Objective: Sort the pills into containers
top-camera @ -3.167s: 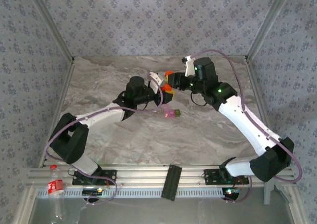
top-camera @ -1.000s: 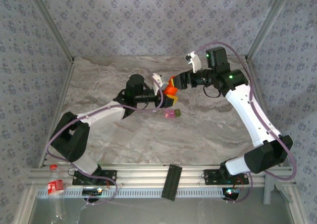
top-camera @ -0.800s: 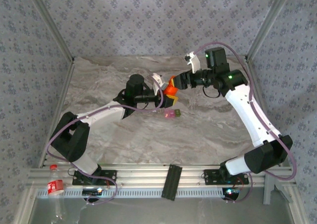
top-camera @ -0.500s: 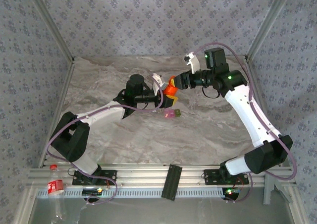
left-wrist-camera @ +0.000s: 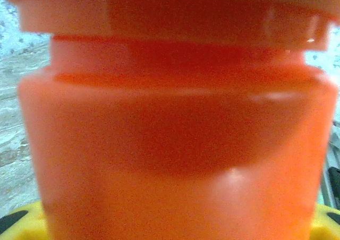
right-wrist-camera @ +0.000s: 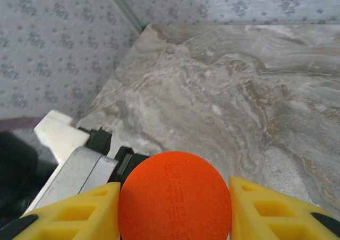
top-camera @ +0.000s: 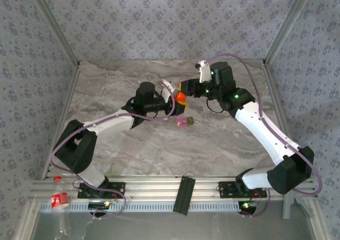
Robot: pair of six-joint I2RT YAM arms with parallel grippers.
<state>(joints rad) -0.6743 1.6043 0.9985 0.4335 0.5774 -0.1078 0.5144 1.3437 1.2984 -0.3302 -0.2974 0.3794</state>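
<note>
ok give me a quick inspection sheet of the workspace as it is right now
surface: marbled grey table
job's things: pink-and-green containers lying on the table, apart from both grippers; orange bottle held between the grippers
clutter: plastic bottle with red label by the left base; black block on the front rail
grippers: left gripper shut on the orange bottle; right gripper shut on its orange cap
cables: purple cables looped along both arms, off the containers
surroundings: patterned wall panels, aluminium frame

Grey marbled tabletop (top-camera: 133,144); blue-grey patterned walls (top-camera: 159,17) on three sides; aluminium rails (top-camera: 159,186) along near edge.
</note>
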